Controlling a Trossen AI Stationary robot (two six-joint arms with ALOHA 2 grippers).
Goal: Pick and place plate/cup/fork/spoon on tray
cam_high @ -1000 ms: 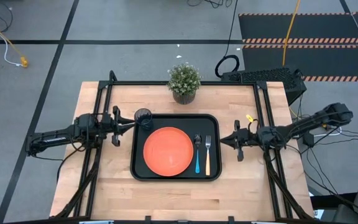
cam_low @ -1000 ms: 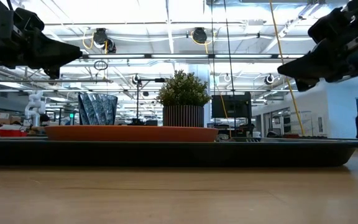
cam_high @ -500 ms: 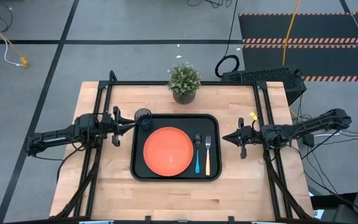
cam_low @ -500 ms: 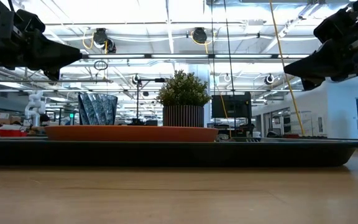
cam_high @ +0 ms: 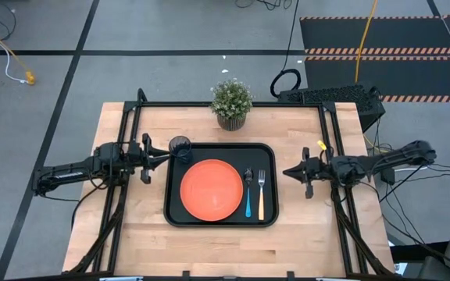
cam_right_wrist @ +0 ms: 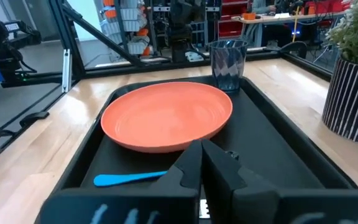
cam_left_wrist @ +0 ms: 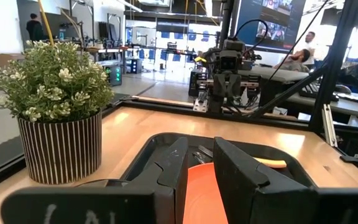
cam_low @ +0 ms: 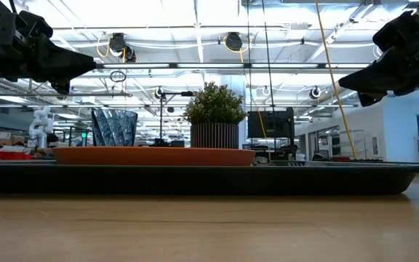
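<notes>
High view: black tray sits at centre of the wooden table. The orange plate lies on the tray's left-centre. To its right, the spoon w/ blue handle and the fork w/ orange-tan handle lie side by side, handles pointing toward the frame's bottom, spoon nearer the plate. The cup stands upright in the tray's upper-left corner. A potted plant stands just above the tray's top edge, off the tray.

Left gripper hovers at the tray's upper-left, just left of the cup — fingers slightly apart, grasping nothing. Right gripper hovers just off the tray's right edge, tip toward the fork — fingers clenched, empty. In the low view both grippers sit in the upper corners, well above the tray.
</notes>
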